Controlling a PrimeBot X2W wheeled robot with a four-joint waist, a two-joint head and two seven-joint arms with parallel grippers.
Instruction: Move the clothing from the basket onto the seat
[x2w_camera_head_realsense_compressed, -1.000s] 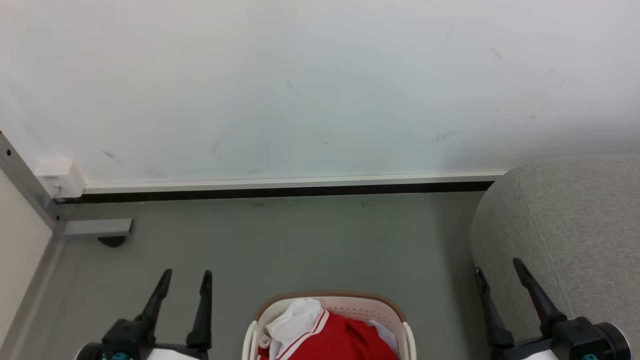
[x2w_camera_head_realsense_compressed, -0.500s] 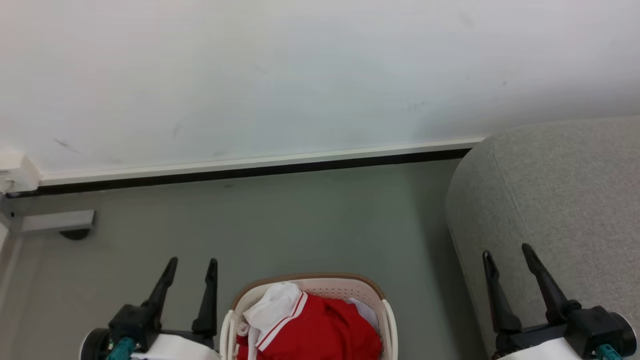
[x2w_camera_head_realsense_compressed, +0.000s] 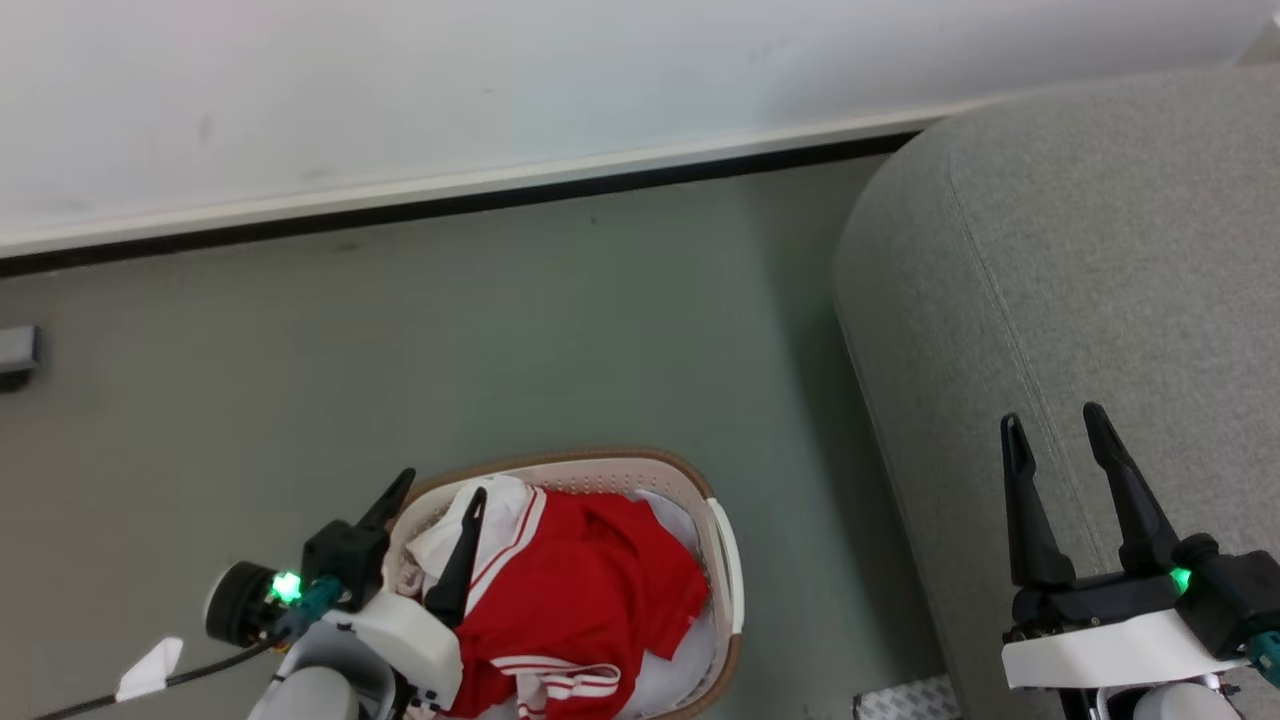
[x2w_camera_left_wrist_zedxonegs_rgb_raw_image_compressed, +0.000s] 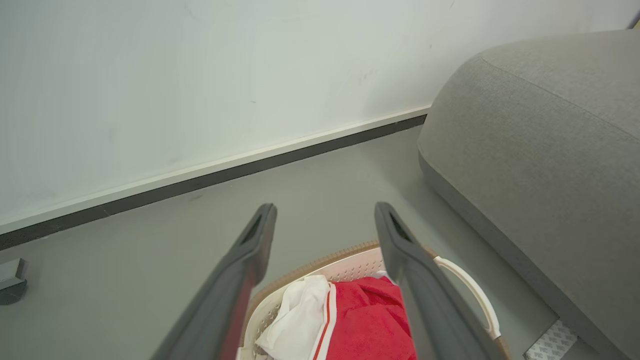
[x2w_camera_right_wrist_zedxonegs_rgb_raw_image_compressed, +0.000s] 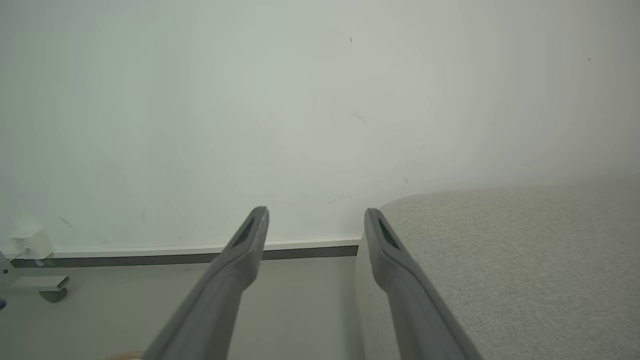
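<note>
**Left gripper now over the basket, nothing picked up yet**

Your head view has tipped down and swung round over the last second. The basket (x2w_camera_head_realsense_compressed: 722, 560), which was cut off at the bottom edge, now shows almost whole on the grey floor (x2w_camera_head_realsense_compressed: 450, 330). That shift is the camera's, not the basket's.

The real change is the left gripper (x2w_camera_head_realsense_compressed: 444, 484). It stood clear to the basket's left, and now its two dark fingers reach over the left rim, one lying across the clothing (x2w_camera_head_realsense_compressed: 590, 570). Its jaws are spread wide and hold nothing.

The red clothing, with white collar and striped trim, lies heaped in the basket, all of it yet to move.

The right gripper (x2w_camera_head_realsense_compressed: 1052, 415) hangs over the near edge of the seat (x2w_camera_head_realsense_compressed: 1100, 220), equally wide apart and empty. The seat stands to the basket's right, with a strip of floor between them.

You appear to be lining up the first grasp, and the left fingers need to sink into the red heap next.
</note>
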